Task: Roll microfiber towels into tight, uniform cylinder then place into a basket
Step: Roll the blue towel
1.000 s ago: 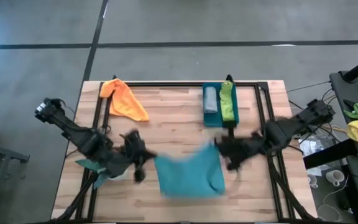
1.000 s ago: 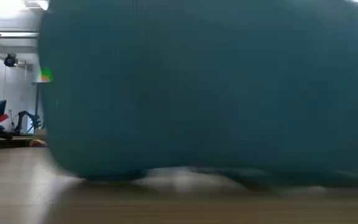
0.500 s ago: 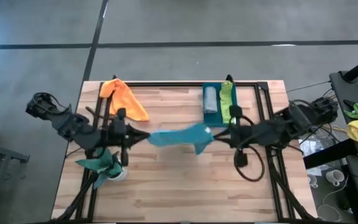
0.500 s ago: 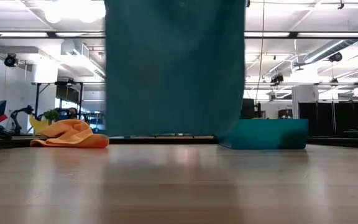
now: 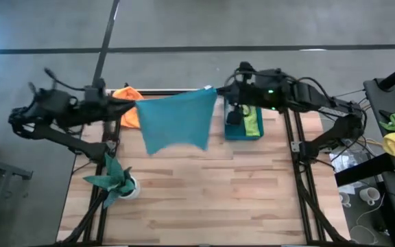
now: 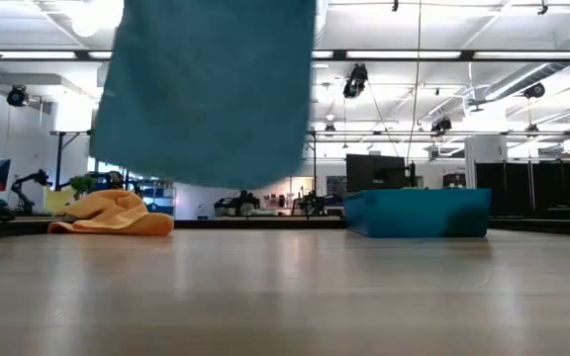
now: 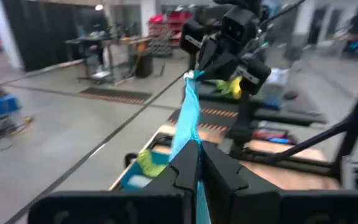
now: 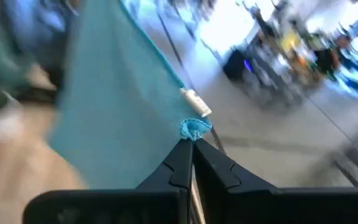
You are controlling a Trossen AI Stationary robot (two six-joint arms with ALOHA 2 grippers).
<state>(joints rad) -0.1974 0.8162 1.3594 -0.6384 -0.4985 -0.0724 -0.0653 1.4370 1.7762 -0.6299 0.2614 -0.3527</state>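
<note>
While the turquoise towel [image 5: 175, 121] hung stretched in the air between your left gripper [image 5: 137, 104] and right gripper [image 5: 218, 90], each clamped on a top corner, you had lifted it clear off the table, leaving rolling unstarted.

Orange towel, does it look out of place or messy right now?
Yes. The orange towel lies crumpled at the table's far edge, unrolled, while the basket already holds two rolled towels.

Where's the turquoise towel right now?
In the high view the turquoise towel hangs stretched in the air over the table's far edge, pinched at one corner by the left tool and at the other by the right tool, between the orange towel and the basket.
</note>
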